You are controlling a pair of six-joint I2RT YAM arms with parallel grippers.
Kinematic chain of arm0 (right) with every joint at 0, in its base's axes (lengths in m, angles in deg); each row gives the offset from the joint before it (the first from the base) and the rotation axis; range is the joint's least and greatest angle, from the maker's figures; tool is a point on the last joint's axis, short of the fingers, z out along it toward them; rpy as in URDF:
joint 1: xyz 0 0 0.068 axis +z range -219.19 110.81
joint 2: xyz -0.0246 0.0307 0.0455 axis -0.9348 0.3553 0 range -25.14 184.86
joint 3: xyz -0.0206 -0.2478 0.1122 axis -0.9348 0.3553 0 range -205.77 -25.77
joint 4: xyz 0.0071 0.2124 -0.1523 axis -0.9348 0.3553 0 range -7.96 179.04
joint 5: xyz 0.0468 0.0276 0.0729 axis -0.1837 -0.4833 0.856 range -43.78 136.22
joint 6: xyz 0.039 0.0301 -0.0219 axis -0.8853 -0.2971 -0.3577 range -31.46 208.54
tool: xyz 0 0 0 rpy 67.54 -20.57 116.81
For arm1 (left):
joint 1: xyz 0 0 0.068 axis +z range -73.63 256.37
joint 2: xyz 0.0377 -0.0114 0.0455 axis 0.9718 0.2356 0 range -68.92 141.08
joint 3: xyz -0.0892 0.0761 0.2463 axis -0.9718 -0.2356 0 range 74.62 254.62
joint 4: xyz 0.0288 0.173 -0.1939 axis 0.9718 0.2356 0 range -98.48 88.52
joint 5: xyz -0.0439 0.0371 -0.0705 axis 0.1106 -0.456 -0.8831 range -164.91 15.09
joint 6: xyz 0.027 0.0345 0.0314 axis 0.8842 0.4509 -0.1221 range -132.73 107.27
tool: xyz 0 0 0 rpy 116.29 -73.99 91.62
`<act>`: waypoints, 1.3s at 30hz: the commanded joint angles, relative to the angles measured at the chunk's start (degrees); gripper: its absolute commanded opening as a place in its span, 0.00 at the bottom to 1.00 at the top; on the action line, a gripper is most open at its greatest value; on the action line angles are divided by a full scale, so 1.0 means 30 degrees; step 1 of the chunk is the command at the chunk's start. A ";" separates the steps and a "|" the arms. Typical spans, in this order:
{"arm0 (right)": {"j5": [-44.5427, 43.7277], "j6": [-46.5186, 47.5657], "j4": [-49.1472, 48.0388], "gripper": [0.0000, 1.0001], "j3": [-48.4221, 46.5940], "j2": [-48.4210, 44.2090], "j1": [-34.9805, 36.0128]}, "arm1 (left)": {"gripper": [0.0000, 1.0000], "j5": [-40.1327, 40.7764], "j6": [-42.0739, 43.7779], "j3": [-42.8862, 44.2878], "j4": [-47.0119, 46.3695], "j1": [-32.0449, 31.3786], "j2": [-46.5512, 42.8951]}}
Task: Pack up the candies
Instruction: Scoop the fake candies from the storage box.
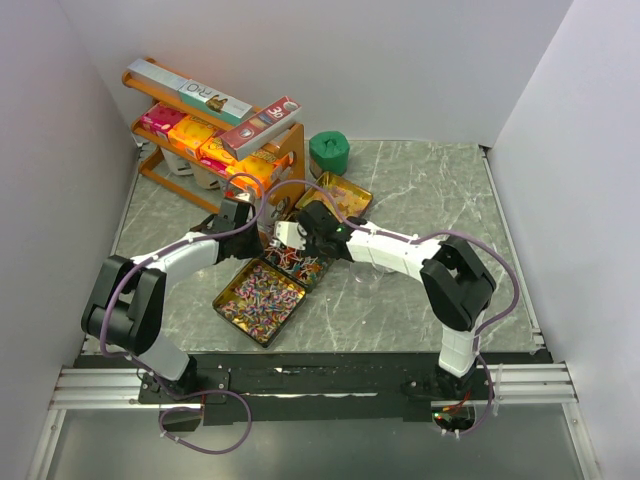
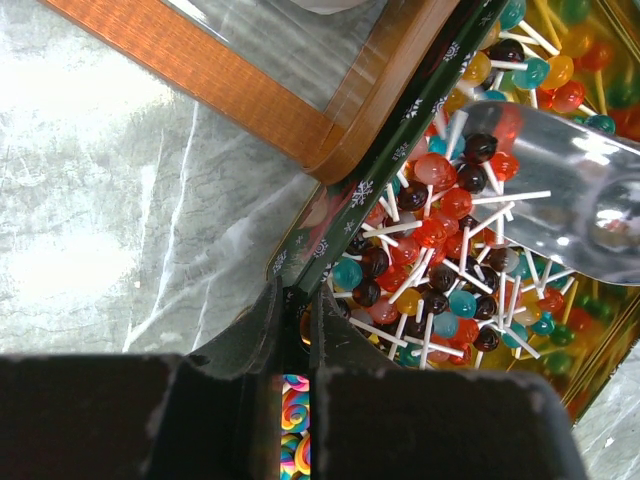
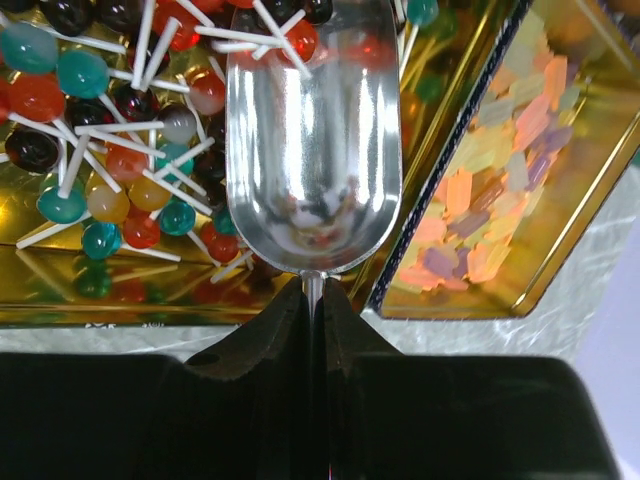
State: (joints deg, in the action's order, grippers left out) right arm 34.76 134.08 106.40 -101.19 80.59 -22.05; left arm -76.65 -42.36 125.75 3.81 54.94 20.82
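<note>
In the left wrist view, the left gripper (image 2: 297,320) at bottom centre is pinched narrow onto the rim of the dark green tin (image 2: 400,140), whose snowflake-printed wall runs diagonally to the upper right. The tin holds round lollipops (image 2: 430,230) in red, teal, dark and orange, with white sticks. Swirl-patterned sweets (image 2: 293,440) show between the fingers. A wooden rack (image 2: 250,90) crosses the upper left over the marble tabletop (image 2: 120,220). The right gripper (image 3: 313,300) clamps the handle of a metal scoop (image 3: 313,150), whose mouth lies among the lollipops at top centre. Blurred pastel candies (image 3: 490,200) fill a gold tin (image 3: 560,280) at right.
</note>
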 commanded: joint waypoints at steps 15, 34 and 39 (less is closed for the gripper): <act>-0.0808 0.3805 -0.2964 0.00 0.4398 -0.3048 -0.0565 | 0.01 0.0492 -0.0290 0.0533 -0.0290 -0.0093 0.0265; 0.2208 0.3101 0.0319 0.00 -0.0204 0.0176 0.0196 | 0.01 0.0463 -0.0378 0.0416 -0.0406 -0.0093 0.0059; 0.2678 0.2722 -0.0180 0.00 0.0031 0.0526 0.0897 | 0.01 0.0258 -0.0378 0.0445 -0.0495 -0.0093 0.0059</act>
State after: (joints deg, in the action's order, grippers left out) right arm 39.87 143.41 105.61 -100.27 80.42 -21.73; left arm -75.69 -42.36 125.88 3.85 54.81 20.82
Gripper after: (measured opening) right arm 0.176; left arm 0.129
